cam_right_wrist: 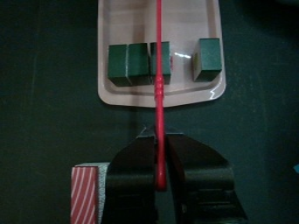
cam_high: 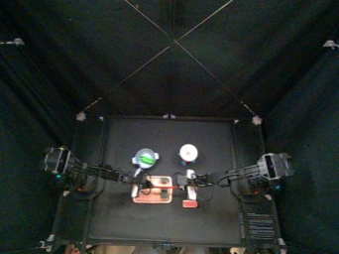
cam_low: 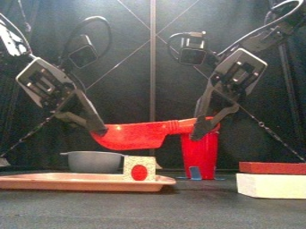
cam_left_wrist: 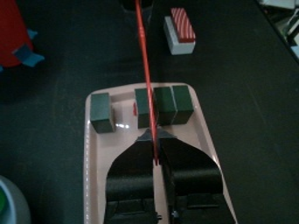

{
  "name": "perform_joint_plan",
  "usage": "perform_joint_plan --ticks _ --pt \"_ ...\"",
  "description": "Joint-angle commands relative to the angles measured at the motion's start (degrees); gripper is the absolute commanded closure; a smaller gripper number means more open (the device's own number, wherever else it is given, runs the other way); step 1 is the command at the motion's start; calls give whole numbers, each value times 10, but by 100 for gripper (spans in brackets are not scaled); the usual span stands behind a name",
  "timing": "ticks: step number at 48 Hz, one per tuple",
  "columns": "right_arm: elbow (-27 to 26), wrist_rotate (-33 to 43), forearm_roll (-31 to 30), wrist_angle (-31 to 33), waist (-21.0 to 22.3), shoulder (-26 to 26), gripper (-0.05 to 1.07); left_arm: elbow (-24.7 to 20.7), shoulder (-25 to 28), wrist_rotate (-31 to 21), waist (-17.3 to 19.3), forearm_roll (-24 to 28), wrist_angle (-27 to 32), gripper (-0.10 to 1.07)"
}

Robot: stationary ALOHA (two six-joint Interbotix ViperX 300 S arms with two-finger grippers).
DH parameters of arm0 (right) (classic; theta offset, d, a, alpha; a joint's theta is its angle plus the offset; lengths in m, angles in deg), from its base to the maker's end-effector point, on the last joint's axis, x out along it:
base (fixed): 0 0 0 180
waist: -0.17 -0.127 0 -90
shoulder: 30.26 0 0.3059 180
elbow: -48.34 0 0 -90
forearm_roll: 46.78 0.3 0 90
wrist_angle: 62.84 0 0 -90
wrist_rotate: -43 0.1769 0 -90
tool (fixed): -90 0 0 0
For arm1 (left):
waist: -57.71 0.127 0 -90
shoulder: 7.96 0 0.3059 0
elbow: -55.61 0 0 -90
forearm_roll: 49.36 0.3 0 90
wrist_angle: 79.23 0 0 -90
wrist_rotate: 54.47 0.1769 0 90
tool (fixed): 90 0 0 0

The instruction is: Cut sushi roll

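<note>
A red plastic knife (cam_low: 138, 136) hangs level between my two grippers, a little above the sushi. My left gripper (cam_low: 100, 136) is shut on the blade's tip and my right gripper (cam_low: 201, 128) is shut on the handle. The sushi roll (cam_left_wrist: 159, 103), dark green outside, lies on a pink tray (cam_left_wrist: 105, 153). One cut piece (cam_left_wrist: 101, 112) lies apart from it. In the left wrist view the blade (cam_left_wrist: 143, 70) shows edge-on across the roll, rising from the left gripper (cam_left_wrist: 156, 156). In the right wrist view the knife (cam_right_wrist: 156, 96) runs from the right gripper (cam_right_wrist: 158, 149) over the roll (cam_right_wrist: 138, 61).
A red cup (cam_low: 201, 157) stands right of the tray (cam_low: 72, 182) and a grey bowl (cam_low: 92, 161) behind it. A red-and-white box (cam_low: 273, 179) lies at the front right. A green thing (cam_high: 145, 157) sits in the bowl.
</note>
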Motion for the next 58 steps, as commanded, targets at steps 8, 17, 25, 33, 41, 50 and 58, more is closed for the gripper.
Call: perform_joint_plan --ticks 8,17,25,33,41,50,58 --pt "-4 -1 11 -11 -4 2 67 -27 22 4 -5 1 -8 68" --pt "0 -1 16 -11 -5 -6 67 -28 22 3 -5 1 -9 68" --pt "-1 -1 17 -12 -6 -7 67 -28 18 4 -5 1 -9 68" --pt "-2 -1 17 -11 -6 2 67 -28 -4 4 -5 2 -11 68" --pt "-1 -1 17 -12 -6 5 67 -23 -14 4 -12 1 -11 68" --pt "0 -1 17 -12 -7 -4 67 -23 6 4 -15 1 -11 68" --pt "-1 -1 18 -12 -8 -11 67 -25 22 4 -15 1 -11 68"
